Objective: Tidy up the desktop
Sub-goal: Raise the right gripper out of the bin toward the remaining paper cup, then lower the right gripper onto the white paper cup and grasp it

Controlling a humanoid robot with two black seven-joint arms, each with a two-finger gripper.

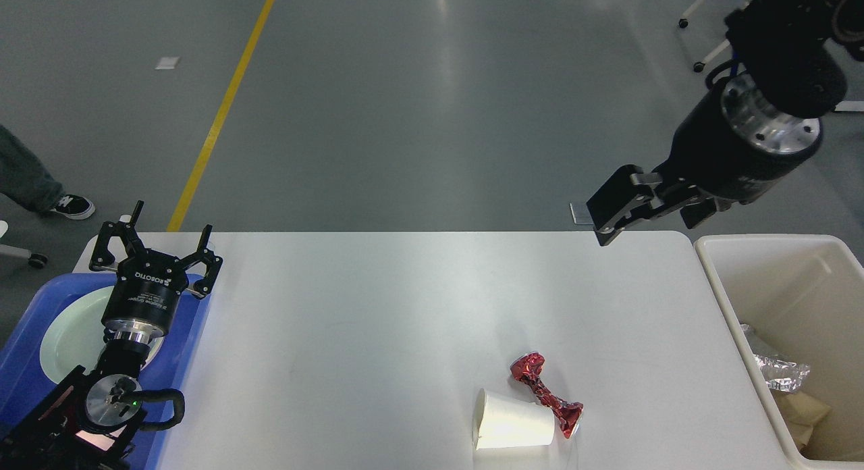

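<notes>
- right hand (651, 213) hangs over the far right edge of the surface (378, 308) — fingers apart, nothing in them
- I'd drop onto the twisted red wrapper (545, 392) first; it touches the tipped paper cup (509, 428), so grip narrow
- then bin (715, 267) it
- left hand (154, 244) open, empty — parked over the blue tray (23, 348)

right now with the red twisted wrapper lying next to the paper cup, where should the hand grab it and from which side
Probably grip the red wrapper at its twisted narrow waist, coming straight down from above. It lies flat on the desktop, its near end touching the tipped paper cup, so fingers should straddle the waist crosswise, clear of the cup. The right hand is nearer.
</notes>
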